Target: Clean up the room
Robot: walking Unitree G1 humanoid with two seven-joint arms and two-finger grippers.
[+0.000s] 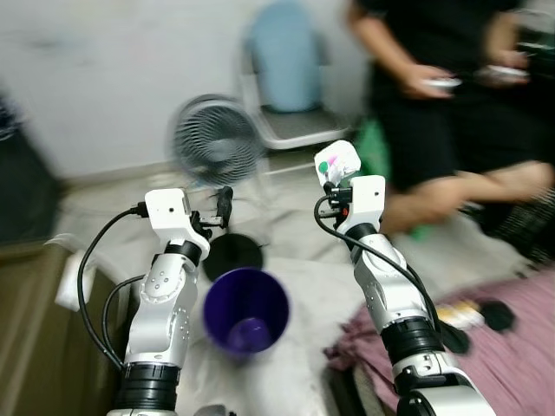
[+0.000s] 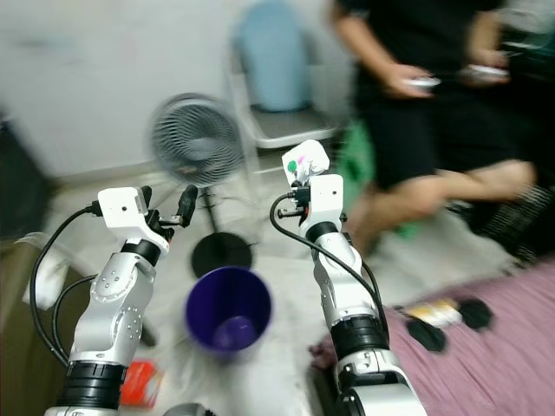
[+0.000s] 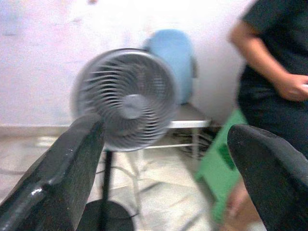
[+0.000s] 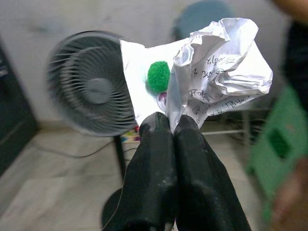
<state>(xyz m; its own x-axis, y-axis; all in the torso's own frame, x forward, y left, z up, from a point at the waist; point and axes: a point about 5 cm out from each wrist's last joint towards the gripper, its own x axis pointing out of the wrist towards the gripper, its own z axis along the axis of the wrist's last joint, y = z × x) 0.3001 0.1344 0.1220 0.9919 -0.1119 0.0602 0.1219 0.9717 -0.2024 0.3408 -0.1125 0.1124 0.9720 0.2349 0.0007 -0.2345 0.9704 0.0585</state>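
Right gripper (image 4: 172,126) pinches the crumpled paper (image 4: 211,77) by its lower edge: light, soft, crushable. Purple bin (image 1: 246,311) waits below-left. Left gripper (image 3: 163,159) hangs spread, empty.

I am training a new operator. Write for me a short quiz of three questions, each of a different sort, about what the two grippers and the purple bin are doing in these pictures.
1. True or false: the right gripper is shut on the crumpled paper.
2. The left gripper is: A) open and holding nothing B) shut on a cup C) holding the fan.
3. Fill in: the purple bin stands on the floor between the two ____.

Key: 1 true; 2 A; 3 arms.
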